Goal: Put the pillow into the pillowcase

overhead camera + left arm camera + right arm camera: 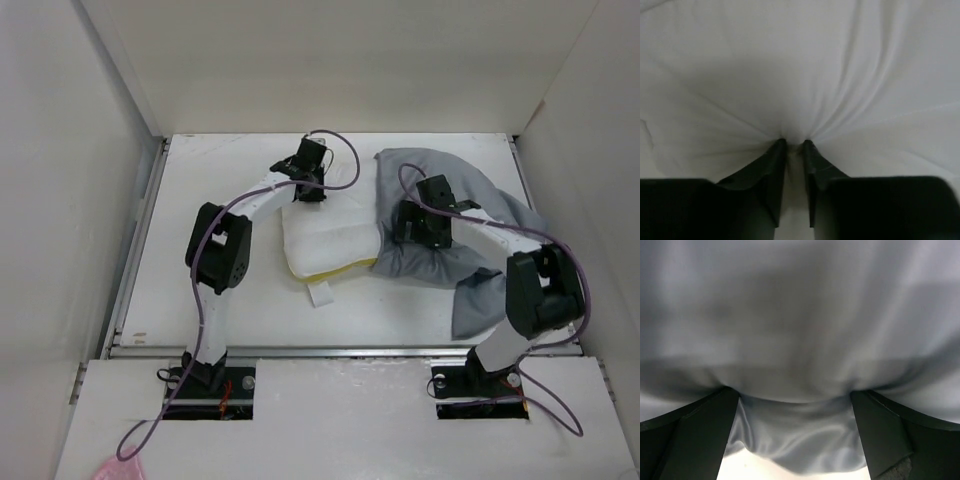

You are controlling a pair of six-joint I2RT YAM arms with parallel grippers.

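The left end effector (792,142) is pinched almost shut on a gathered fold of the pillow (800,65), toward its left end. The right end effector (793,392) is spread wide and pressed into the pillowcase (800,315). On the table (200,180), the pillowcase is draped over the pillow's right end, so a rightward push along the pillow's long axis is judged necessary.

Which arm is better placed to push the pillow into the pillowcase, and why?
Left. The left pincer is pinched shut on the pillow, so it can probably shove it toward the pillowcase lying to its right. The right pincer stands open, pressed on grey cloth only.
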